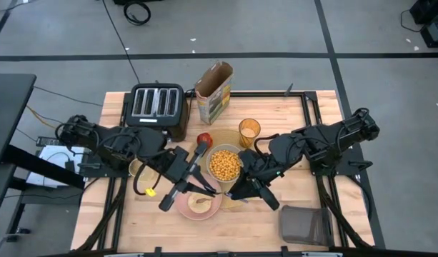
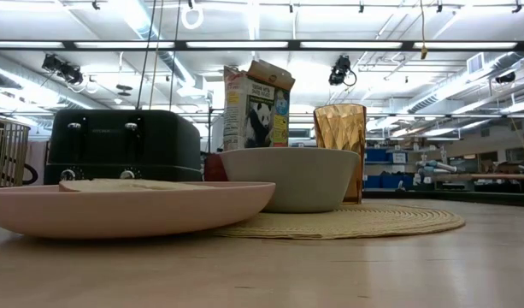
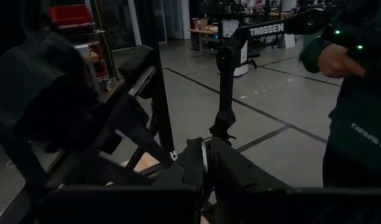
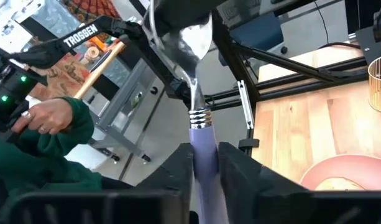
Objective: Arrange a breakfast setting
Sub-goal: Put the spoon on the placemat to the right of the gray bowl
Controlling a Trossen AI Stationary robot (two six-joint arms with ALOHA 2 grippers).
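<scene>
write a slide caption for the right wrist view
Right gripper shut on the spoon, its bowl raised, pink plate nearby.

Overhead looks straight down; low camera level at tabletop, close; both share pink plate (image 1: 199,205).

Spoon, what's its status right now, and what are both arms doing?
Right tool shut on the spoon, bowl end raised. Left tool shut on the spoon's bowl end, above the pink plate. A person's hand beyond the table, nothing blocking.

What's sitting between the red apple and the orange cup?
Only bare placemat lies between the red apple and the amber tumbler, as the high view shows. The cereal-filled bowl sits just nearer, below that gap.
</scene>
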